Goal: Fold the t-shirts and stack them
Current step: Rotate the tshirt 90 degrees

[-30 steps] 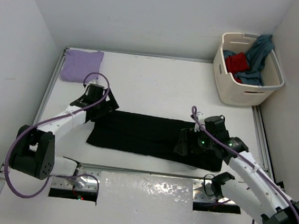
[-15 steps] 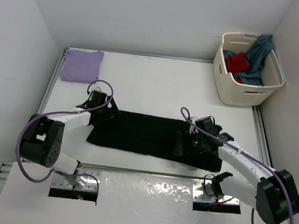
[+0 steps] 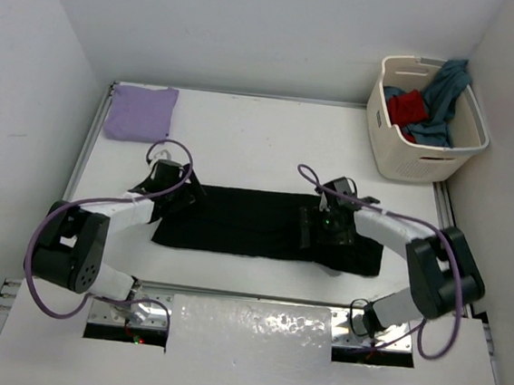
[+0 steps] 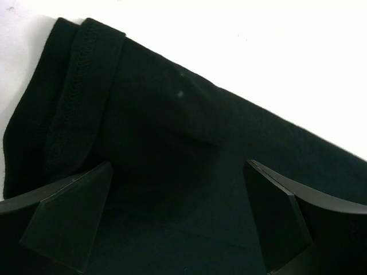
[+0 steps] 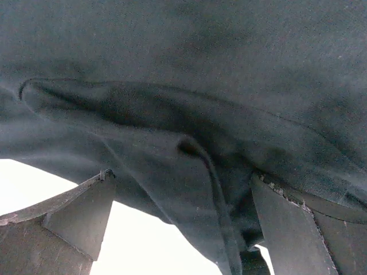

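Note:
The black t-shirt [image 3: 254, 224] lies on the table as a long flat strip, folded lengthwise. My left gripper [image 3: 180, 196] is low over its left end, open, with a hemmed sleeve edge [image 4: 74, 97] ahead of the fingers [image 4: 74, 220]. At the shirt's right part my right gripper [image 3: 314, 227] is also open; a raised fold of black cloth [image 5: 206, 189] runs between its fingers [image 5: 289, 229]. The lavender t-shirt [image 3: 140, 111] lies folded at the back left corner. The red t-shirt [image 3: 408, 107] and the teal t-shirt [image 3: 441, 94] are in the basket.
The cream laundry basket [image 3: 421, 158] stands at the back right corner by the wall. White walls close in the table on the left, back and right. A shiny metal strip [image 3: 253, 324] runs along the near edge between the arm bases.
My right gripper has come down over the shirt's right part. The left gripper has shifted slightly nearer along the left end. Both stayed open.

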### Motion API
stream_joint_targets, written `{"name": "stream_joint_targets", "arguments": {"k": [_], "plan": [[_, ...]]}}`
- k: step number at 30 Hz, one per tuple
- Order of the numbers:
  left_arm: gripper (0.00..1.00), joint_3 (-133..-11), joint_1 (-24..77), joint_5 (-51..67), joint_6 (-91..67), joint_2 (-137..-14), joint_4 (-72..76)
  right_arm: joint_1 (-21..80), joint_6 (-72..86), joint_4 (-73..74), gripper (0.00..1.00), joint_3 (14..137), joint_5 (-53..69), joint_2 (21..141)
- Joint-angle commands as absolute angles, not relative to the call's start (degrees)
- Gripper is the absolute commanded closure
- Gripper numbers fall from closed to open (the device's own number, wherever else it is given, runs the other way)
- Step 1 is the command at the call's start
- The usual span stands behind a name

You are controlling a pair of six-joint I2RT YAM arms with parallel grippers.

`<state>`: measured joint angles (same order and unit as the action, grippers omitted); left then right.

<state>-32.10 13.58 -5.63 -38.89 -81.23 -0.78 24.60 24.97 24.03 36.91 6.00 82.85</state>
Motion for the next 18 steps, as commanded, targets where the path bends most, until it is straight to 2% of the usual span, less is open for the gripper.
{"name": "stream_joint_targets", "arguments": {"k": [1, 6, 10, 12, 14, 18], "plan": [[0.0, -27.6, 14.7, -4.1, -42.4, -83.6, -9.0, 21.4, 18.7, 17.9, 0.01, 44.2, 3.2, 92.4], [0.0, -27.0, 17.2, -2.6, -47.4, -79.6, -14.8, 18.1, 9.4, 19.8, 0.01, 58.3, 12.3, 104.7], [0.0, -25.1, 22.8, -0.9, -51.6, -73.6, -20.0, 18.0, -1.9, 25.3, 0.01, 76.3, 16.5, 115.1], [0.0, -23.6, 26.0, 2.9, -52.9, -69.7, -21.5, 18.0, -5.4, 29.7, 0.01, 82.7, 17.8, 120.0], [0.0, -23.3, 28.7, 4.0, -52.1, -65.2, -25.2, 18.0, -15.3, 35.4, 0.01, 93.3, 19.8, 122.4], [0.0, -29.3, 30.8, 3.5, -44.4, -58.0, -32.8, 18.1, -31.5, 53.4, 0.01, 107.4, 19.7, 124.1]]}}
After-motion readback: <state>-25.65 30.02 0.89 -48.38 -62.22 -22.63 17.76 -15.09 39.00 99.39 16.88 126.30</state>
